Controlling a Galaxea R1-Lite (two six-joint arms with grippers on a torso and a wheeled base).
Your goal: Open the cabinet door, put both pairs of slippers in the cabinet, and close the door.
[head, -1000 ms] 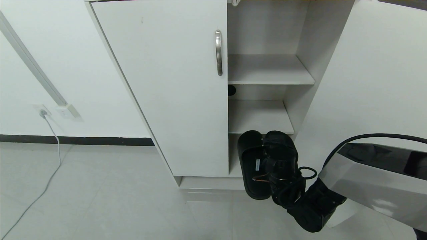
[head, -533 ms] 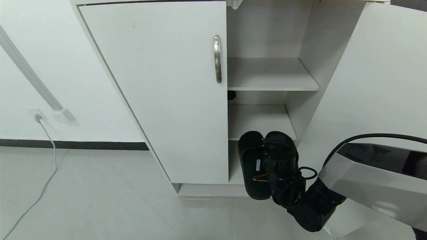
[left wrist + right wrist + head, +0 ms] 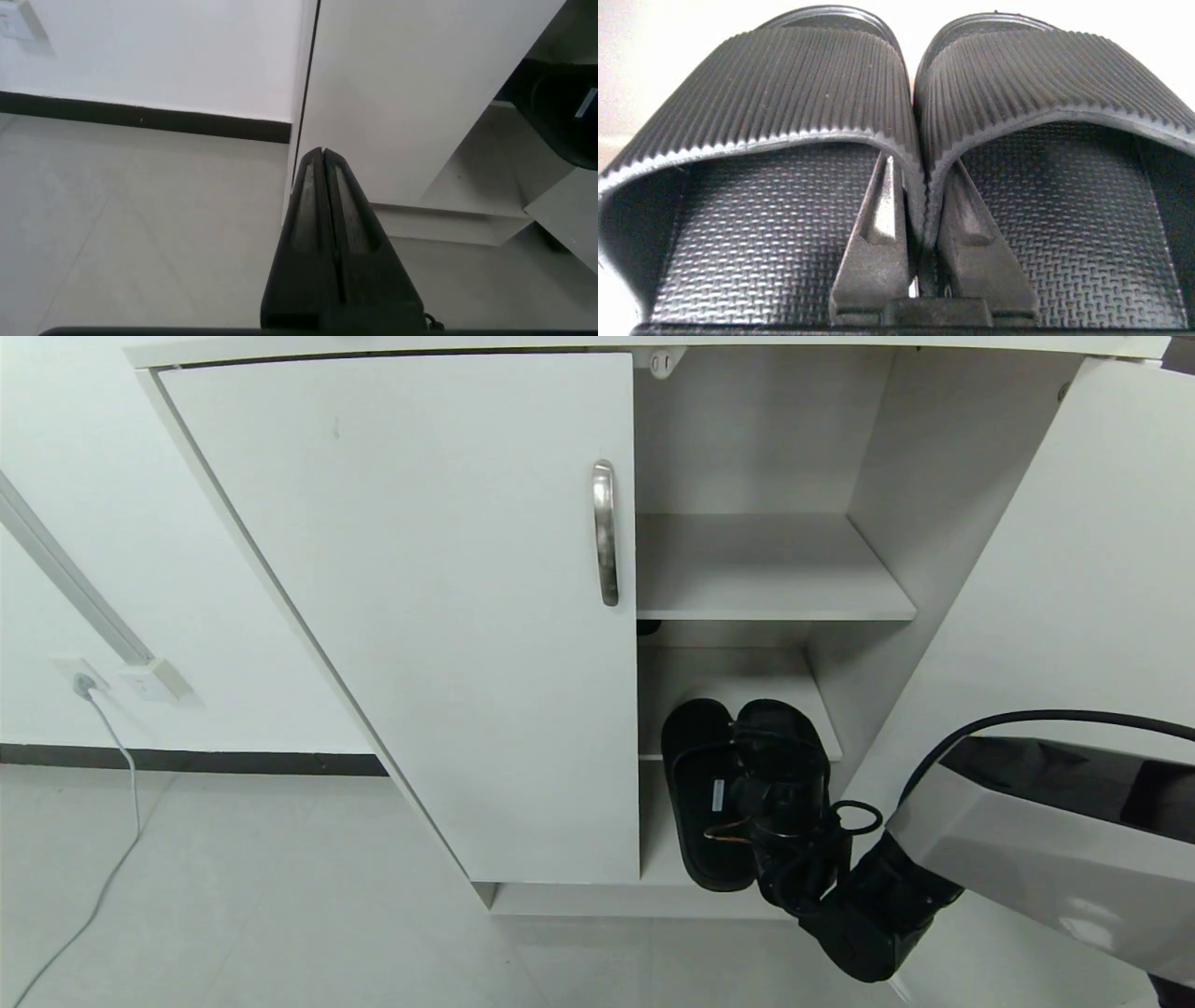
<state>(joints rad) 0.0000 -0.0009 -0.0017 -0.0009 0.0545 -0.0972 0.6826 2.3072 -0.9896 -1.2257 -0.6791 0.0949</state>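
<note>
We clamp both slippers (image 3: 705, 793) by their touching inner edges in our right pincer (image 3: 923, 201), so the pair can enter the cabinet (image 3: 896, 476) ahead together.

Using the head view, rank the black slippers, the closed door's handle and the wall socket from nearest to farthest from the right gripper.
1. Black slippers: clamped in the right gripper, low on the right.
2. Door handle: higher up and a little to the left.
3. Wall socket: far left, on the wall.
</note>
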